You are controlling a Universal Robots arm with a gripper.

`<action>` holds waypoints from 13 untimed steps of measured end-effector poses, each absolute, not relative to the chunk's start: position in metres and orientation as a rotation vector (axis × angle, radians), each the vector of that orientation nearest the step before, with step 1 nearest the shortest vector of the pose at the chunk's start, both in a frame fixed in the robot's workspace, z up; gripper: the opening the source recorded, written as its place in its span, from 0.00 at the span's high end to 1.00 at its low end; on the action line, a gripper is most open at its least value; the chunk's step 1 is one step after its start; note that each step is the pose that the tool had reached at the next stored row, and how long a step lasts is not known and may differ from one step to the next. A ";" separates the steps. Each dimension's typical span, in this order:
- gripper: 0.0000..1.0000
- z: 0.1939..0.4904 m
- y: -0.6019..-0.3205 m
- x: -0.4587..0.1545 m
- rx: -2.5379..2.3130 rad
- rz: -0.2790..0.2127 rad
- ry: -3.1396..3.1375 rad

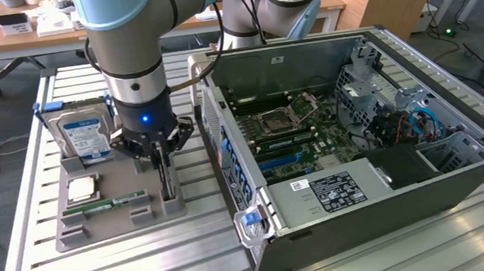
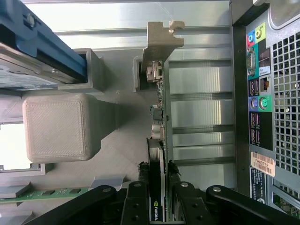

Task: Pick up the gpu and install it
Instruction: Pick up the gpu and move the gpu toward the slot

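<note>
Robot arm's black gripper [image 1: 163,157] clamps both faces of the gpu [image 1: 170,181], a thin dark card standing on edge in a slot of a grey, ribbed printed tray [image 1: 101,230] on the slatted aluminium worktop [image 1: 148,268]. Seen from the wrist, the card's silver bracket [image 2: 161,40] juts clear, while its lower edge is hidden. A narrow strip of bare worktop separates the tray from the open steel computer case [image 1: 389,208].

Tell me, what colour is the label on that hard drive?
Blue and white, seen best on the hard drive in the exterior view.
</note>
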State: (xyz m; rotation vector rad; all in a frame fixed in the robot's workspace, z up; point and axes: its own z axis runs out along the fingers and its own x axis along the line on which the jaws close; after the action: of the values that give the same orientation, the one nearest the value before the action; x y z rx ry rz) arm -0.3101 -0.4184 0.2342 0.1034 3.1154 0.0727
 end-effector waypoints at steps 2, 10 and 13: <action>0.73 0.234 -0.418 -0.310 0.103 0.073 3.115; 0.73 0.242 -0.418 -0.310 0.103 0.073 3.115; 0.73 0.247 -0.418 -0.310 0.103 0.073 3.115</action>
State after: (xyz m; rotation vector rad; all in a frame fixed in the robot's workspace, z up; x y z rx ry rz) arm -0.3101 -0.4184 0.2470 0.1032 3.1154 0.0728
